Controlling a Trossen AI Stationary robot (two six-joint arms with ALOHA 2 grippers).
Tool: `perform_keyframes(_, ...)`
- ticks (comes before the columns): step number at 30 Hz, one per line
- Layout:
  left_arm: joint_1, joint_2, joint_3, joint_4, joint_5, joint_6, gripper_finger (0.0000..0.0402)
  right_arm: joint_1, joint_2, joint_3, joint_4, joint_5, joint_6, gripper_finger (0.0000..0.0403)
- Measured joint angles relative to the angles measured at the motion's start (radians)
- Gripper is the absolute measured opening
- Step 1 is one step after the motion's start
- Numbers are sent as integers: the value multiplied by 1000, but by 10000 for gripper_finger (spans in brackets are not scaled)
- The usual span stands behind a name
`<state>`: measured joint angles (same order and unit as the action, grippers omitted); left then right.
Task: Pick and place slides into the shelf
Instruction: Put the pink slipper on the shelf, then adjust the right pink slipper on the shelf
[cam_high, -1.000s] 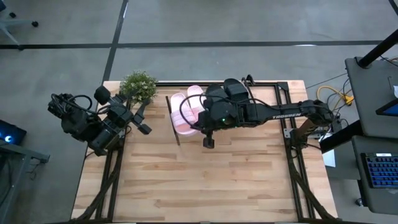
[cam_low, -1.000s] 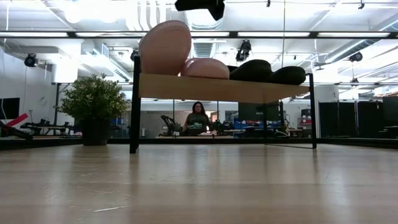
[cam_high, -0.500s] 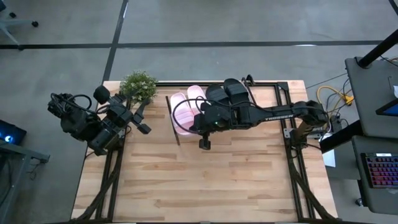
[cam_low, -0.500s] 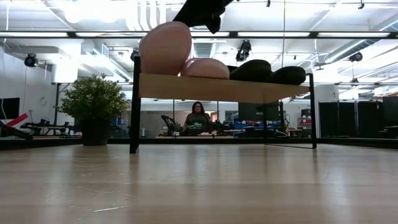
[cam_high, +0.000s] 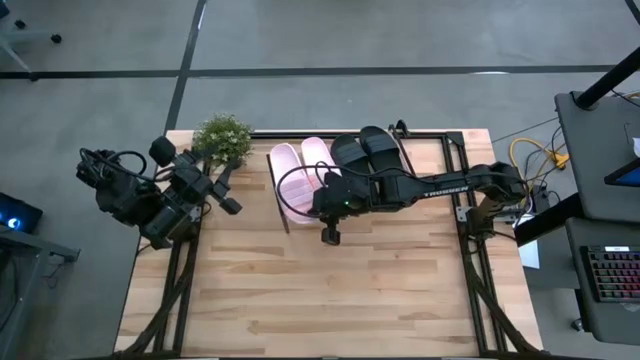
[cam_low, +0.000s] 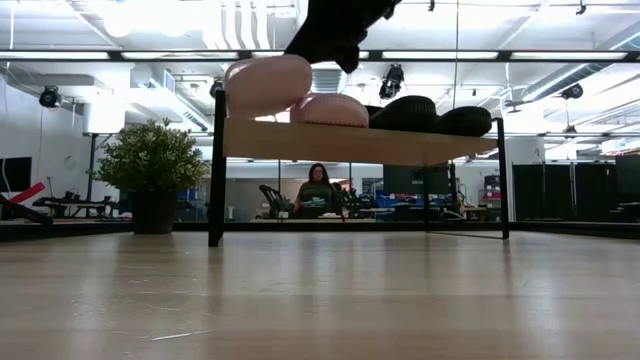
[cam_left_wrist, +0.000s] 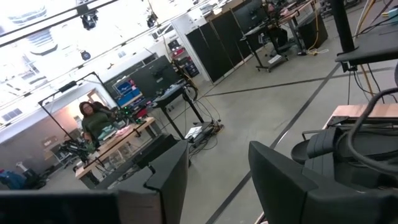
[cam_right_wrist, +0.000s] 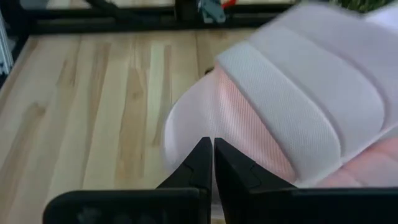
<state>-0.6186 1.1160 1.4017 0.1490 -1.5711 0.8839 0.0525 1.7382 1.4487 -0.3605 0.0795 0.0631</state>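
The shelf (cam_low: 360, 143), a light wood board on black rods, stands at the table's far edge. On it lie two pale pink slides (cam_high: 292, 185) (cam_high: 316, 157) and two black slides (cam_high: 350, 155) (cam_high: 378, 148). In the low view all of them rest on the board, the left pink slide (cam_low: 268, 85) highest. My right gripper (cam_right_wrist: 211, 155) is shut and sits on that left pink slide, reaching in from the table's right. My left gripper (cam_left_wrist: 217, 180) stays open and holds nothing, raised off the table's left edge (cam_high: 228, 190). My right gripper presses its shut fingertips (cam_right_wrist: 205, 152) on the left pink slide's pale end (cam_right_wrist: 186, 134), the end facing the table's near edge, in front of the wide strap (cam_right_wrist: 298, 106). The fingers slant down from the table's right. The slide lies tilted on the shelf board.
A potted plant (cam_high: 222, 140) stands at the far left corner beside the shelf. Black frame rails (cam_high: 470, 250) run along both table sides. Bare wood tabletop (cam_high: 330, 290) stretches in front of the shelf. A person (cam_low: 318, 190) sits beyond the table.
My right gripper has gone down, staying shut. The left pink slide, which stood steeply tipped up on the shelf, has tipped down and now lies flatter. The other slides have stayed put.
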Motion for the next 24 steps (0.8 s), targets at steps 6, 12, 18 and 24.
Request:
perform_keyframes(6,0,0,0,0,0,-4,154,-1,0,0,81,0,12,8)
perform_keyframes(12,0,0,0,0,0,-4,154,0,0,0,160,0,23,8)
perform_keyframes(18,0,0,0,0,0,-5,154,0,-10,2,110,0,42,8)
perform_keyframes(24,0,1,0,0,0,-5,154,-13,-104,2,11,69,-18,8)
